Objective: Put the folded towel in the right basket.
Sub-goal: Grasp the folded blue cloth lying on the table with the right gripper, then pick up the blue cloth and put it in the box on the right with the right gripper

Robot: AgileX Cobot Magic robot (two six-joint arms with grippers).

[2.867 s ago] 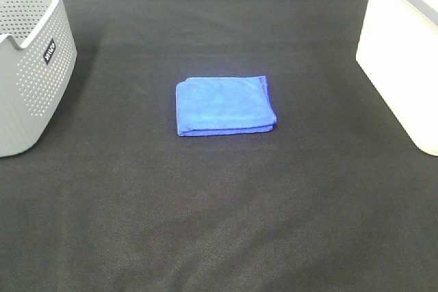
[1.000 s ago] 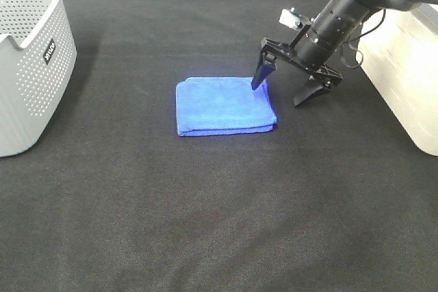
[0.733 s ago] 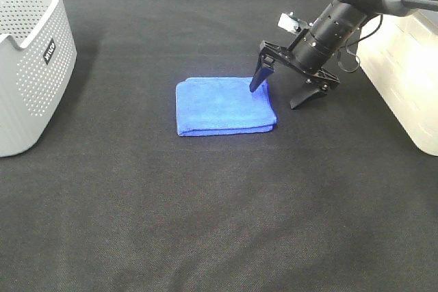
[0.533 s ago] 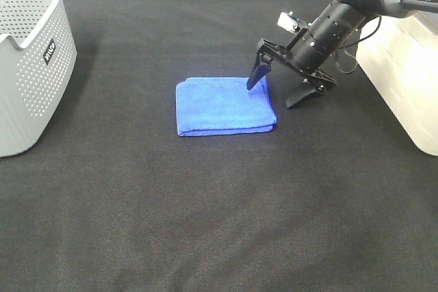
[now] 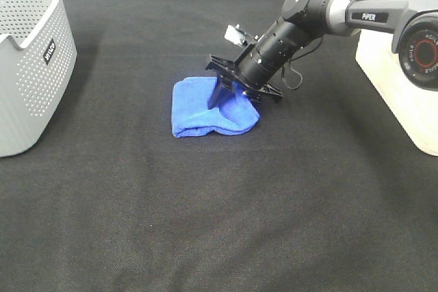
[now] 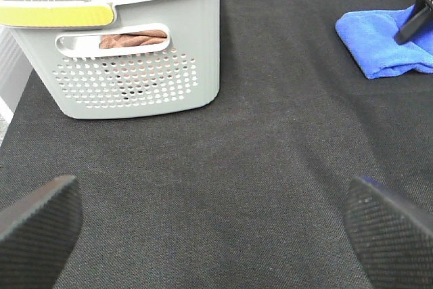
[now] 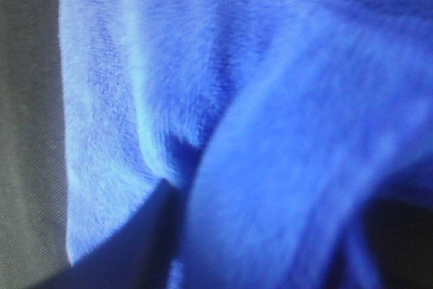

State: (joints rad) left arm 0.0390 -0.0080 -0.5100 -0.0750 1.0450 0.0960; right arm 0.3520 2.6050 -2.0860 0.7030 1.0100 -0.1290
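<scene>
Exterior high view shows my right claw [image 5: 238,99] dug low into the blue folded towel [image 5: 195,111] near the middle of the worktop [image 5: 219,223]. The fingers straddle a bunched fold for a lift, but I cannot tell whether they clamp it. The white right basket [image 5: 400,66] stands at the right edge, well apart. My left claw [image 6: 216,235] hangs spread wide, idle, near the grey perforated basket [image 6: 155,65] at the left edge.

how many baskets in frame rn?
2. The grey perforated basket is at the far left of the high view. The cream basket is at the far right, cut off by the frame edge. No others are visible.
</scene>
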